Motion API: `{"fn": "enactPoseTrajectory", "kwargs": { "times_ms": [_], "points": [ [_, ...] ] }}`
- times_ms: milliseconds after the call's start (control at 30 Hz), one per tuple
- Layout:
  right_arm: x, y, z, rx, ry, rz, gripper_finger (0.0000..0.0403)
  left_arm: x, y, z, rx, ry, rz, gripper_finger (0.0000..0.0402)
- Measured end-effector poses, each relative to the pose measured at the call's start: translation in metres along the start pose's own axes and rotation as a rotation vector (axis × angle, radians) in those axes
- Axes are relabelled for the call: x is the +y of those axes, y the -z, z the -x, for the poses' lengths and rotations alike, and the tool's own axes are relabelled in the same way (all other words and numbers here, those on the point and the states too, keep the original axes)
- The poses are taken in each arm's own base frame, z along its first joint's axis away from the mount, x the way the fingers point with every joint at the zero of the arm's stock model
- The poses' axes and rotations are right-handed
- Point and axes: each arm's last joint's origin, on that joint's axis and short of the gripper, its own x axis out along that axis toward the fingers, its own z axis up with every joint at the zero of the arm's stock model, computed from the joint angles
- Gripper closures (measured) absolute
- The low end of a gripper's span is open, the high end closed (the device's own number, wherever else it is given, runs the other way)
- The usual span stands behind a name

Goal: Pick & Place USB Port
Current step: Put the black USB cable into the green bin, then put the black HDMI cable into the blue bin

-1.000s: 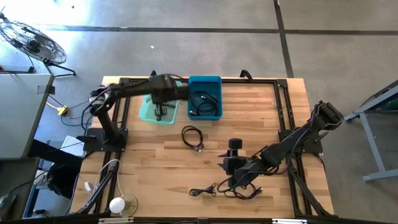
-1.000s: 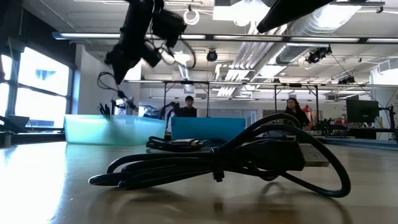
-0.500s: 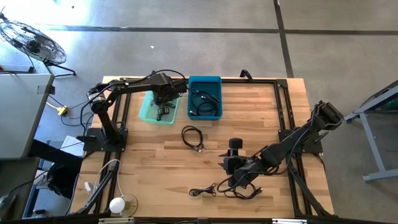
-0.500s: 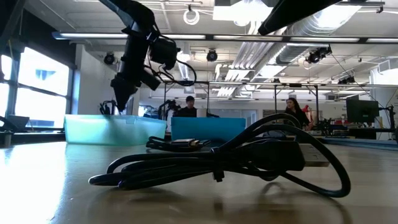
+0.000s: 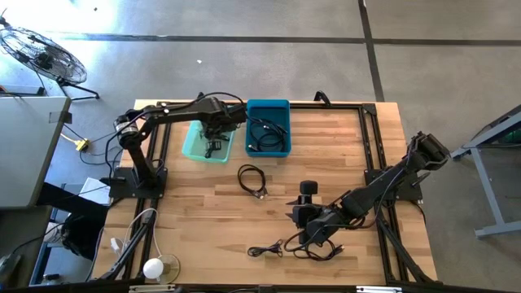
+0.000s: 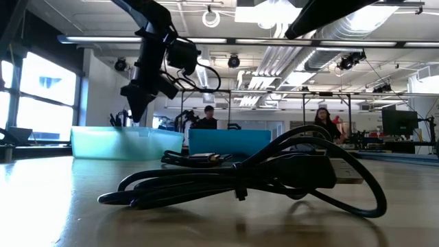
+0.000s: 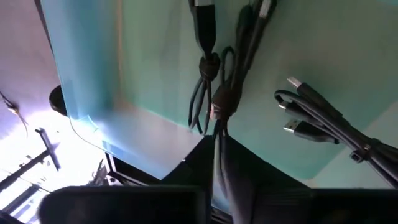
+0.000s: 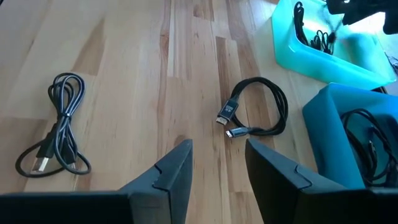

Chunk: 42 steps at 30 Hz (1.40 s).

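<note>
My left gripper point(image 5: 213, 137) reaches over the light teal bin point(image 5: 194, 145), pointing down, and is shut on a black USB cable bundle point(image 7: 212, 93). A second black cable point(image 7: 323, 127) lies on the bin's floor. The low view shows the left gripper point(image 6: 135, 110) just above the teal bin's rim point(image 6: 103, 132). My right gripper point(image 8: 217, 165) is open above the table near its near edge, touching nothing. A coiled cable point(image 8: 255, 115) and a tied cable bundle point(image 8: 56, 140) lie on the wood ahead of it. My left gripper pinches the black cable bundle between its two fingers near one end point(image 7: 217, 127), coming from above and pointing down. The bundle hangs below the fingers inside the teal bin. Whether its lower end point(image 7: 205, 18) touches the bin's floor, I cannot tell.
A blue bin point(image 5: 269, 126) holding black cables stands to the right of the teal one. Loose cables lie at mid-table point(image 5: 254, 179) and by the near edge point(image 5: 264, 250), point(image 5: 324, 252). A black fixture point(image 5: 307, 189) stands near the right arm. People stand in the room beyond the table.
My left gripper has moved down toward the teal bin, still shut on the cable bundle, which now hangs inside the bin. The right arm has kept still.
</note>
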Motion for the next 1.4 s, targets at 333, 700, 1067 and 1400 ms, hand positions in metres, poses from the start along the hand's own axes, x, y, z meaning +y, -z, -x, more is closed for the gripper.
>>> {"fn": "enactPoseTrajectory", "kwargs": {
  "times_ms": [333,700,1067,1400],
  "points": [
    [0.0,0.0,0.0,0.001,0.0,-0.014,0.0263,-0.003,-0.005,0.013,-0.033,-0.026,-0.011,0.0255],
    [-0.001,0.002,0.0,0.01,0.034,-0.001,0.0263,-0.024,-0.011,0.061,-0.07,-0.082,-0.133,0.0216],
    [-0.002,0.002,0.0,0.008,0.065,0.001,0.0263,-0.099,0.004,0.168,-0.297,-0.12,-0.324,0.0215],
    [-0.003,0.004,0.0,0.028,0.059,-0.009,0.0263,-0.207,0.058,0.228,-0.514,0.074,-0.59,0.0215]
  ]
}}
